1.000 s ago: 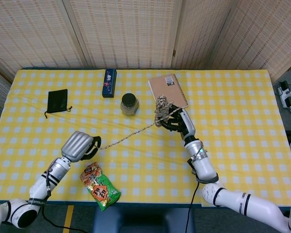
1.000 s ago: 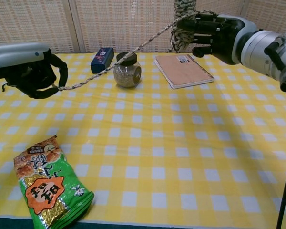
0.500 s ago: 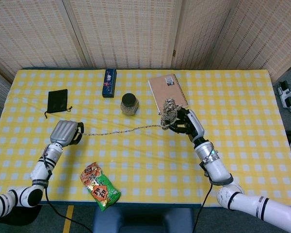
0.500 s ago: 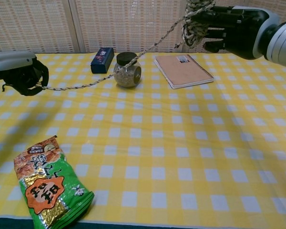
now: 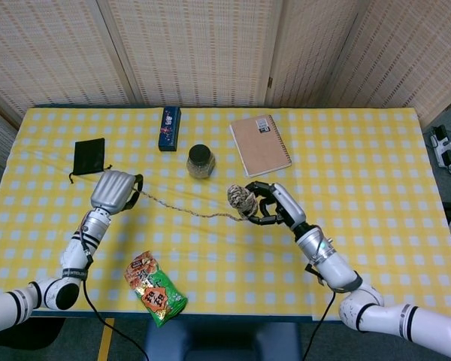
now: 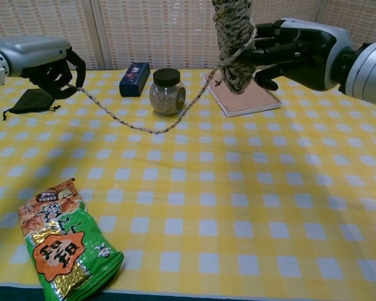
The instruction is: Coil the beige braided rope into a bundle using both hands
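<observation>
Rope: we see the beige braided rope [image 5: 186, 210] running slack across the middle of the frame, its wound bundle [image 6: 233, 42] raised above the table [image 5: 376, 165].
Right hand: our right hand [image 5: 269, 204], right of center, has its fingers closed around the bundle.
Left hand: our left hand [image 5: 114, 191], at middle left, grips the rope's free end in curled fingers.
Nearby: a glass jar [image 5: 200, 161] and notebook [image 5: 259, 144] lie toward the top center; a black pouch [image 5: 88, 156] at upper left; a snack bag [image 5: 155, 288] at lower left.
</observation>
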`<state>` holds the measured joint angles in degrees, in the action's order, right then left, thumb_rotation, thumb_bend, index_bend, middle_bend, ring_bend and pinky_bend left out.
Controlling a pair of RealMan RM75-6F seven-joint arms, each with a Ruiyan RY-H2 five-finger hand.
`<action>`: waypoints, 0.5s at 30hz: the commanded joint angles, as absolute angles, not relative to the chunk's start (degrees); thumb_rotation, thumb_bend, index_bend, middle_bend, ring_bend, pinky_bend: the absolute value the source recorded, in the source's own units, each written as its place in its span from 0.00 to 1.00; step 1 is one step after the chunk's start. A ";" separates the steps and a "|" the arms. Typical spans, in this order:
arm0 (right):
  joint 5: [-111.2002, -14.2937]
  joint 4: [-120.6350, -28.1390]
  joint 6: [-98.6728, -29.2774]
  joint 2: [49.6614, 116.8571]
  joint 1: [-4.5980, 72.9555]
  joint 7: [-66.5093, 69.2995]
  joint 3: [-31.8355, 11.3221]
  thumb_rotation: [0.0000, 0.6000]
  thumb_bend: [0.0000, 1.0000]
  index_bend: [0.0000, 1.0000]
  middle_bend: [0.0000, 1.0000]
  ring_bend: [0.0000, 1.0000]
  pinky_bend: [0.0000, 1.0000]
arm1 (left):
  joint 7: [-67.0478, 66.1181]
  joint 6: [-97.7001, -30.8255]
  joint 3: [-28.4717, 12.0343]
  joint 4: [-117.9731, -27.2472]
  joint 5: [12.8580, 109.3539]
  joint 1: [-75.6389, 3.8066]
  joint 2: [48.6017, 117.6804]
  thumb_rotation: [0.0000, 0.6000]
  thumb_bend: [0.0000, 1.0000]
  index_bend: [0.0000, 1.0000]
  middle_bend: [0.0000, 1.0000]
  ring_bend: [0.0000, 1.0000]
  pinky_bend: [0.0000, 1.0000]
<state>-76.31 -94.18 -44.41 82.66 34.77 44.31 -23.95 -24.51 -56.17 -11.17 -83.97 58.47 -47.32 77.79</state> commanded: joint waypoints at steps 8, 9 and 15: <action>-70.89 -95.92 -40.01 82.14 40.37 28.69 -19.32 1.00 0.38 0.96 0.80 0.84 0.81 | -33.35 -60.43 -13.84 -91.36 61.53 -51.19 77.21 1.00 0.56 0.64 0.87 0.82 0.81; -69.70 -96.19 -39.89 82.34 40.87 27.04 -19.13 1.00 0.38 0.96 0.80 0.84 0.81 | -34.02 -60.58 -14.07 -92.09 61.60 -51.58 77.32 1.00 0.56 0.64 0.87 0.82 0.81; -60.45 -97.19 -40.24 84.21 44.68 16.08 -18.06 1.00 0.38 0.96 0.81 0.84 0.81 | -38.21 -62.05 -15.21 -96.83 63.18 -53.95 78.17 1.00 0.56 0.64 0.87 0.82 0.81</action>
<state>-64.63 -96.51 -40.38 83.15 42.38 20.45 -18.92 -37.20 -61.51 -14.79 -95.82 62.57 -53.20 77.85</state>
